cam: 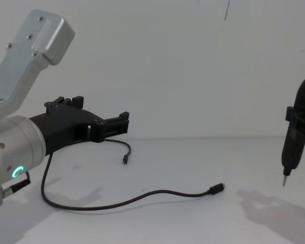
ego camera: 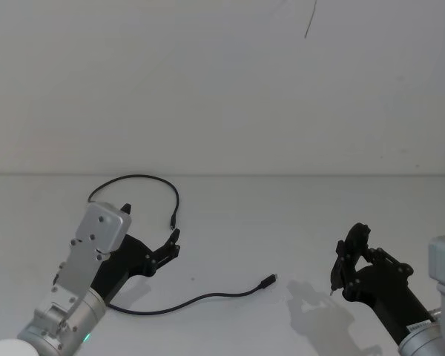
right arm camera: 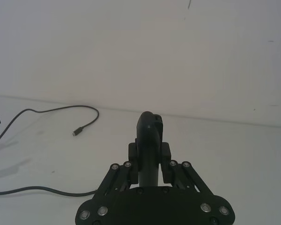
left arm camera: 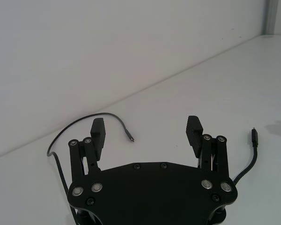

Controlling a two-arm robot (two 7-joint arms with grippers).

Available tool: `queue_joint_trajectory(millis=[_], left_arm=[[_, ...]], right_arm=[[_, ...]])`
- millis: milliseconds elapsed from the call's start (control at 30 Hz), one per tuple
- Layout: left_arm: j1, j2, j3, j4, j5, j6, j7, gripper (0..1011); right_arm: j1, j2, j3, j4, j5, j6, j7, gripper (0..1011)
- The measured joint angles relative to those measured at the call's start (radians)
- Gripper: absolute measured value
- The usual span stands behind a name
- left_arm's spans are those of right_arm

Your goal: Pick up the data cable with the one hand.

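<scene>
The data cable is a thin black cord lying loose on the white table. One plug points toward the middle. The cord runs left under my left arm, loops round the back, and ends in a second plug. My left gripper, with a green ring glowing on its silver wrist, hovers open inside that loop with nothing between its fingers. In the left wrist view the looped end lies ahead of the open gripper. My right gripper stays shut at the right, apart from the cable.
The white table meets a plain white wall at the back. In the chest view the right gripper hangs above the table with a thin metal tip pointing down; the cable's free plug lies left of it.
</scene>
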Motion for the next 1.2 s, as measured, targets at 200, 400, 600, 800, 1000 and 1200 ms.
queue_joint_trajectory(millis=[200,400,600,800,1000,1200], left_arm=[[0.000,0.000,0.000,0.000,-0.001,0.000,-0.002,1001],[-0.010,0.011,-0.002,0.002,-0.013,0.008,-0.038,1002],[-0.028,0.030,-0.003,0.008,-0.039,0.021,-0.105,1002],[-0.054,0.054,-0.001,0.020,-0.071,0.037,-0.195,1001],[-0.084,0.075,0.004,0.038,-0.101,0.054,-0.282,1002],[-0.128,0.095,0.014,0.069,-0.141,0.079,-0.396,1001]], right_arm=[[0.000,0.000,0.000,0.000,0.000,0.000,0.000,263],[0.000,0.000,0.000,0.000,0.000,0.000,0.000,263],[0.000,0.000,0.000,0.000,0.000,0.000,0.000,263],[0.000,0.000,0.000,0.000,0.000,0.000,0.000,263],[0.000,0.000,0.000,0.000,0.000,0.000,0.000,263],[0.000,0.000,0.000,0.000,0.000,0.000,0.000,263]])
